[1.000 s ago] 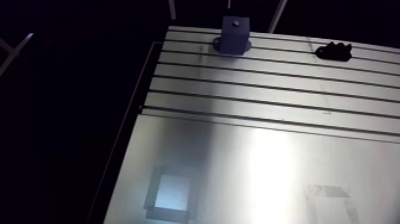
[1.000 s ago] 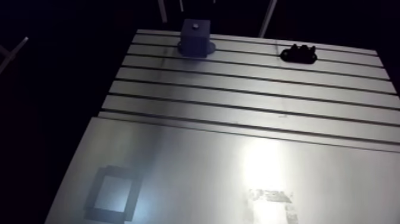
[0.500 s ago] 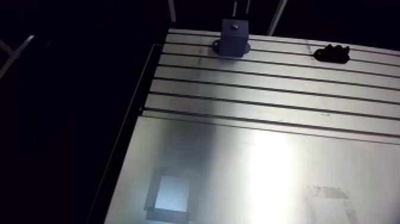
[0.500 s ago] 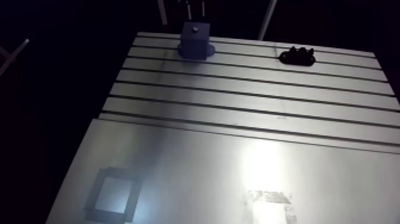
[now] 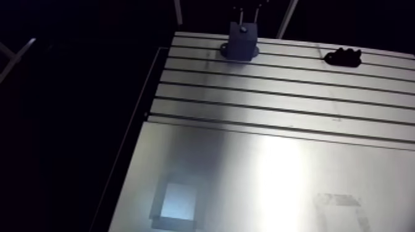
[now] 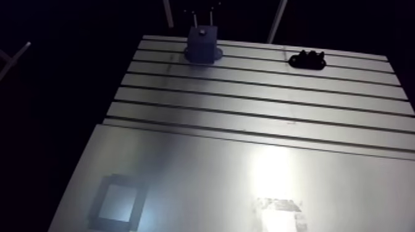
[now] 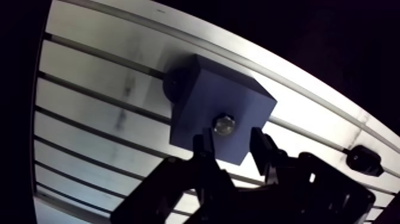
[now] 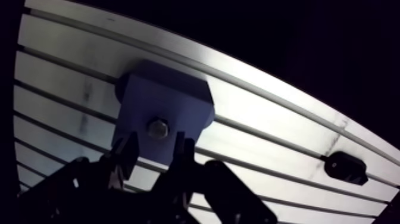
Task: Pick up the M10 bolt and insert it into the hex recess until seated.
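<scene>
A dark blue block [image 7: 208, 101] stands on the slotted table [image 7: 89, 77], near its far edge in the arm view [image 5: 242, 42]. A shiny bolt [image 7: 224, 124] sits in the top face of the block, end-on to the wrist camera. My gripper [image 7: 232, 142] hovers just above the block. Its two dark fingers [image 7: 203, 145] stand apart on either side of the bolt and do not touch it. Nothing is pressed between them. In the arm view the gripper [image 5: 247, 8] shows only as thin pale tips over the block.
A small black fixture [image 5: 343, 57] lies on the table to the right of the block, also seen in the wrist view [image 8: 345, 168]. A smooth plate [image 5: 278, 179] covers the near part of the table, with a taped square [image 5: 176, 203] on it.
Earlier the gripper showed higher over the block in the arm view; its tips now show lower there. The view has shifted slightly. Block and black fixture have not moved.
</scene>
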Robot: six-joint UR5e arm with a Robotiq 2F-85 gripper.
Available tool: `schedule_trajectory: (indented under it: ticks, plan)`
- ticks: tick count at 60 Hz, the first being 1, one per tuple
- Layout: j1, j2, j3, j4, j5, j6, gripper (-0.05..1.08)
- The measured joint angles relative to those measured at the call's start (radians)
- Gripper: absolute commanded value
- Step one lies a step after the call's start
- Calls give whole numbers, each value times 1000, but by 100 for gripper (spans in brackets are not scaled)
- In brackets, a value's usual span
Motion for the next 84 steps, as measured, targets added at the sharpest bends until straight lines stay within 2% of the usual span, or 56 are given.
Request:
schedule_trajectory:
  ticks: [84]
  plan:
    - [-2,4,9,-9,-4,131,56]
